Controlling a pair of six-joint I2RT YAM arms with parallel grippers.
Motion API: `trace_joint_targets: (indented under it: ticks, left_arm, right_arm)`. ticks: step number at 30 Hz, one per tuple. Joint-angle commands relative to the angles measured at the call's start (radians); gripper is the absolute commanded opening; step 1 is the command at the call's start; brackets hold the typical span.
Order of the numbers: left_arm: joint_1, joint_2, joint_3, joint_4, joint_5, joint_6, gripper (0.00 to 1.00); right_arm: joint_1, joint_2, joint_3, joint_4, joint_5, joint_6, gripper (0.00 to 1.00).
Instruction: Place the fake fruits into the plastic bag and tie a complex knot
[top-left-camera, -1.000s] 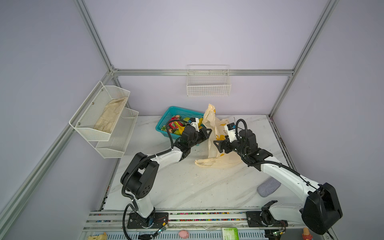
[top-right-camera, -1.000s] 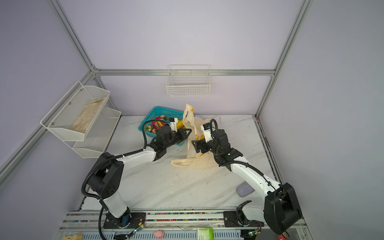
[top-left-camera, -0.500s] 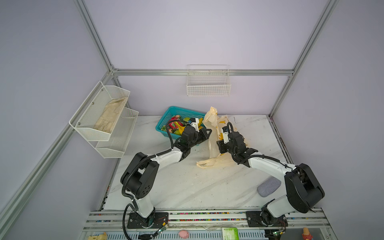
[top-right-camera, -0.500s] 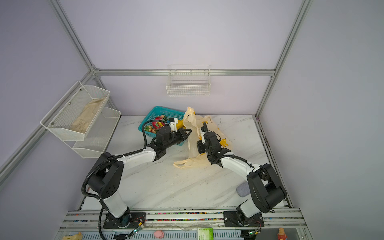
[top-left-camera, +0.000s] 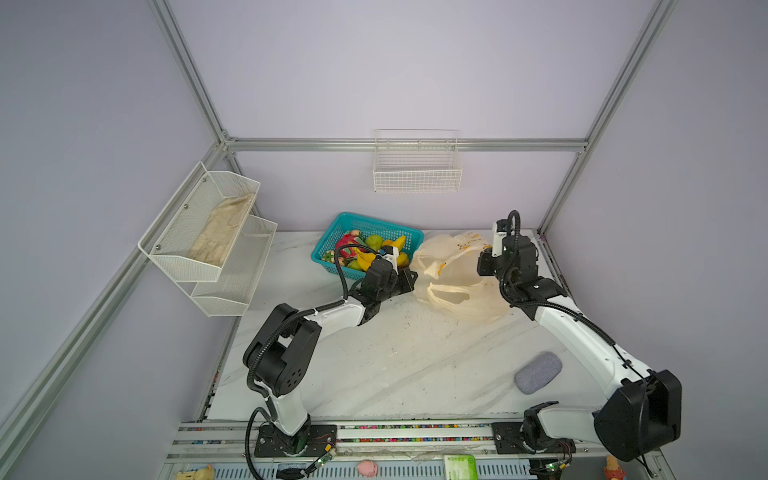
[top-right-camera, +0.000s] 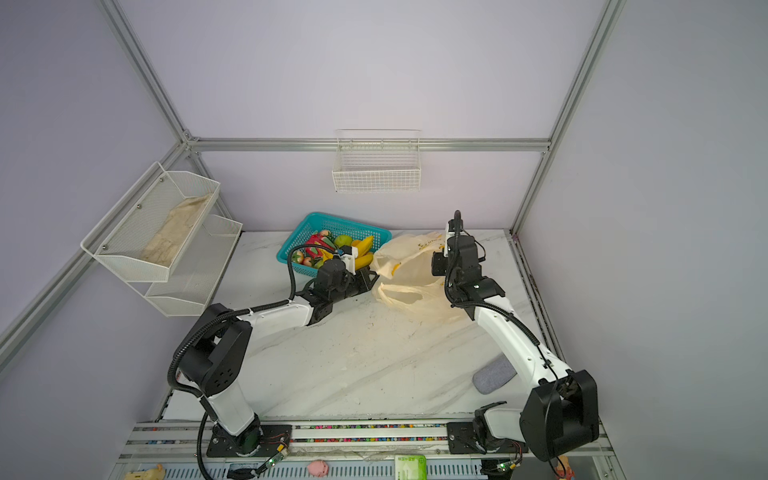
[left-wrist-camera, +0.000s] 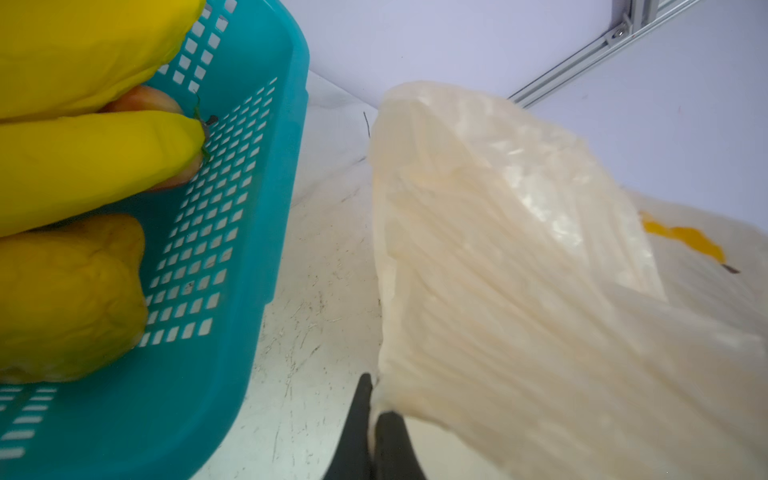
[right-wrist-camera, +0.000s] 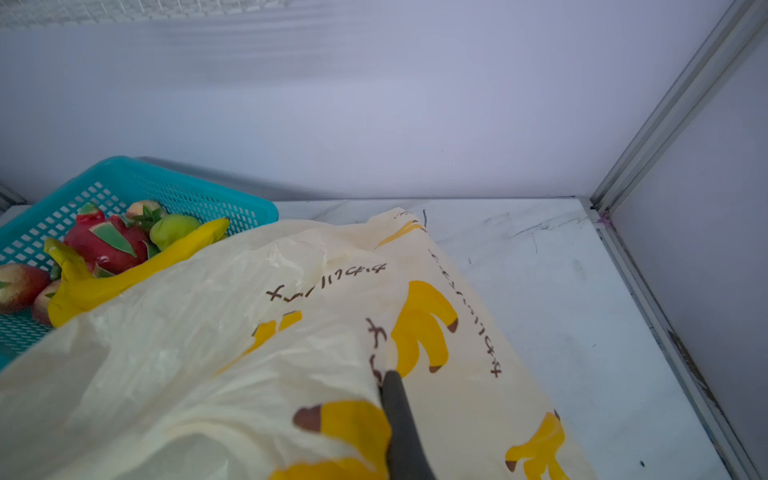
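Observation:
The plastic bag (top-left-camera: 453, 270) (top-right-camera: 409, 266), pale cream with printed yellow bananas, lies stretched between my two grippers on the marble table. My left gripper (top-left-camera: 409, 276) (left-wrist-camera: 374, 399) is shut on the bag's left edge, pinching a thin fold of film. At the bag's right side my right gripper (top-left-camera: 482, 266) (right-wrist-camera: 384, 376) is shut on the film; one dark finger (right-wrist-camera: 399, 415) shows and the bag (right-wrist-camera: 249, 332) drapes over the other. The fake fruits (top-left-camera: 365, 249) (right-wrist-camera: 108, 245) all sit in the teal basket (top-left-camera: 332, 232) (left-wrist-camera: 232, 291). No knot is visible.
A grey pad (top-left-camera: 538, 372) lies near the front right of the table. A white wire basket (top-left-camera: 417, 166) hangs on the back wall. A white shelf (top-left-camera: 195, 249) with a beige cloth (top-left-camera: 220, 232) is fixed at the left. The metal frame post (right-wrist-camera: 673, 124) borders the right corner.
My right gripper has shut on the bag and moved right and back, pulling the bag out wide. The bag's raised peak has come down. My left gripper has stayed shut on its edge.

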Motion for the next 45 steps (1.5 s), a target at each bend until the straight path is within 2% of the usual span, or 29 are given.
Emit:
trace_joint_targets:
  ticks: [1, 4, 8, 11, 17, 22, 24, 36, 40, 45]
  left_arm:
    - [0.004, 0.001, -0.021, -0.020, -0.003, 0.137, 0.00]
    - [0.004, 0.008, -0.001, -0.039, 0.034, 0.203, 0.02]
    - [0.003, -0.018, -0.011, -0.039, 0.086, 0.264, 0.28]
    - [0.005, -0.065, -0.047, -0.032, 0.067, 0.311, 0.43]
    - [0.004, -0.119, -0.058, -0.025, 0.061, 0.465, 0.65]
    - [0.005, -0.165, -0.038, -0.030, 0.056, 0.581, 0.73]
    - [0.004, -0.175, -0.023, -0.021, 0.060, 0.646, 0.73]
    - [0.007, -0.066, 0.138, 0.027, 0.034, 0.800, 0.71]
    - [0.022, -0.058, 0.157, 0.038, 0.017, 0.851, 0.75]
    - [0.058, -0.063, 0.161, 0.048, 0.078, 0.888, 0.84]
  right_arm:
    - [-0.010, 0.010, 0.028, -0.078, -0.042, 0.003, 0.00]
    - [-0.013, 0.035, 0.040, -0.075, -0.126, 0.042, 0.00]
    - [-0.013, 0.065, 0.031, -0.051, -0.214, 0.100, 0.00]
    - [-0.013, 0.093, 0.015, -0.035, -0.273, 0.139, 0.00]
    - [-0.013, 0.113, 0.003, -0.035, -0.351, 0.180, 0.00]
    - [-0.014, 0.130, 0.018, -0.072, -0.344, 0.183, 0.00]
    - [-0.014, 0.139, 0.031, -0.100, -0.329, 0.161, 0.00]
    - [-0.013, 0.197, 0.177, -0.287, -0.254, 0.014, 0.00]
    - [-0.014, 0.211, 0.206, -0.313, -0.227, -0.006, 0.00]
    - [-0.014, 0.211, 0.211, -0.328, -0.215, -0.027, 0.00]
